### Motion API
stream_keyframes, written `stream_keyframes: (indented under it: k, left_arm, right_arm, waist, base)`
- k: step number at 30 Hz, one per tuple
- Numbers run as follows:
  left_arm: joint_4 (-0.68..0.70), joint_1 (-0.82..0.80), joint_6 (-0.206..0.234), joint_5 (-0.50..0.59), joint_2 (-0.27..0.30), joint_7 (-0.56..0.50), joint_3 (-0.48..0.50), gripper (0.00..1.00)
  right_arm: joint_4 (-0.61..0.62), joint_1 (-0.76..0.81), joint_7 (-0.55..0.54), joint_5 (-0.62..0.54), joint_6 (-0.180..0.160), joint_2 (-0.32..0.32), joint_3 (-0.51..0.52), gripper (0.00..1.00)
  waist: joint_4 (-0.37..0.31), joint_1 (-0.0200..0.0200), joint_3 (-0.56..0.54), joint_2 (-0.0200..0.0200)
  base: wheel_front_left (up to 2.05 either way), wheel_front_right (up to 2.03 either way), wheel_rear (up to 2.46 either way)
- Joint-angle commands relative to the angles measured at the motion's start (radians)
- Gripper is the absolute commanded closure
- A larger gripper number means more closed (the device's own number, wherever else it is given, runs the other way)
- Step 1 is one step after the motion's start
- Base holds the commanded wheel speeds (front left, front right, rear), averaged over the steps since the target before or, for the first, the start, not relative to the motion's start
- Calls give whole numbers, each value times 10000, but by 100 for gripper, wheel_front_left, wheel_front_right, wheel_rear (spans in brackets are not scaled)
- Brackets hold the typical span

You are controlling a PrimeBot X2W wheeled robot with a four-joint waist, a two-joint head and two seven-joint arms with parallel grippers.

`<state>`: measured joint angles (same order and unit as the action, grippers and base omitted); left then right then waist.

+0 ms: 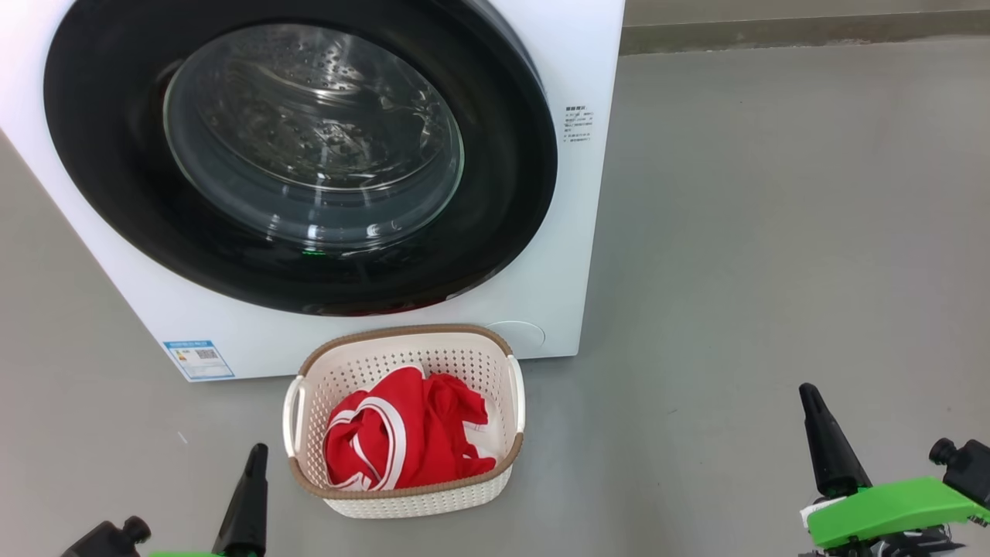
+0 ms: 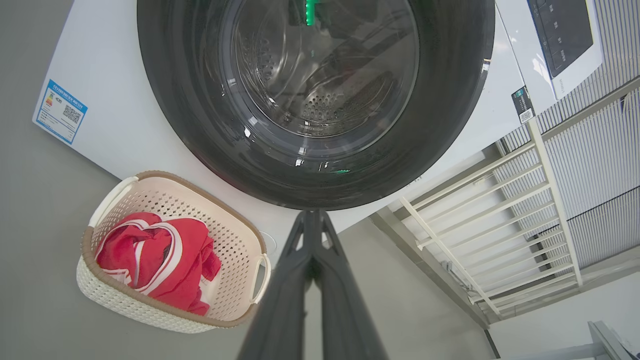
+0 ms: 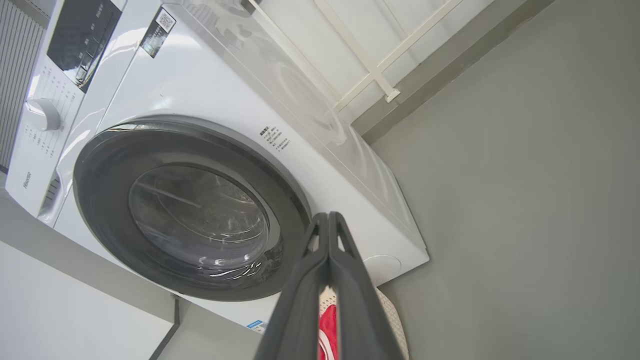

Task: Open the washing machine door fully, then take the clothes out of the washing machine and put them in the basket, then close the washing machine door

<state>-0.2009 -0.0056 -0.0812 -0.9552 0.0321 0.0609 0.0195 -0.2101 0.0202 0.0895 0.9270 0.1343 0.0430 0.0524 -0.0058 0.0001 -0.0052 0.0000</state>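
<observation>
At the lower left of the head view my left gripper point(image 1: 259, 452) was closed on nothing, poised above the floor point(image 1: 773, 232). In the upper left the washing machine door point(image 1: 309, 147) sat flush against the washing machine point(image 1: 576, 232), shut as far as I could judge. It looked rigid and glossy, so I'd have worked it by its black rim, not the glass. At lower centre the basket point(image 1: 402, 331) stood on the floor just in front of the machine. The clothes point(image 1: 410, 441) were heaped inside it: soft, light and limp, best pinched at a raised fold. At the lower right my right gripper point(image 1: 808, 391) was closed and empty too.
</observation>
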Motion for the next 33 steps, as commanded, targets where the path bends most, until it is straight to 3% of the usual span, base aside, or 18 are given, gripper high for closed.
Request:
stream_keyframes:
  k: [1, 33]
  left_arm:
    - [182, -411, -143, -375, 112, -123, 263, 100]
    - [-164, -749, -337, -3769, 150, -1014, 637, 100]
  right_arm:
    - [209, -508, -83, 430, -18, 181, -42, 100]
    - [-87, -918, -1011, 4095, -28, 249, 141, 100]
  waist:
    - [3, -1, 3, 0]
    - [33, -1, 47, 0]
  base:
    - [0, 0, 0]
    - [0, 0, 0]
